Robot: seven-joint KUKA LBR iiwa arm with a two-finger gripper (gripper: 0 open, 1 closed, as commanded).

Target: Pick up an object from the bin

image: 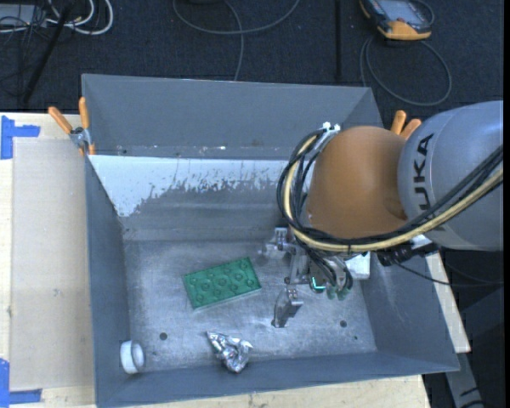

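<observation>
My gripper (282, 275) hangs low over the right middle of the bin floor, below the orange cover. Its two metal fingers stand apart, one toward the back (277, 245) and one toward the front (286, 306), with nothing between them. A flat green studded building plate (223, 283) lies on the floor just left of the fingers, its right end close to the gap between them. A crumpled piece of silver foil (229, 350) lies near the front wall, to the front left of the gripper.
A small white cap (132, 355) sits in the front left corner of the bin. The arm and its cables cover the bin's right side. Bare floor lies between the green plate and the left wall.
</observation>
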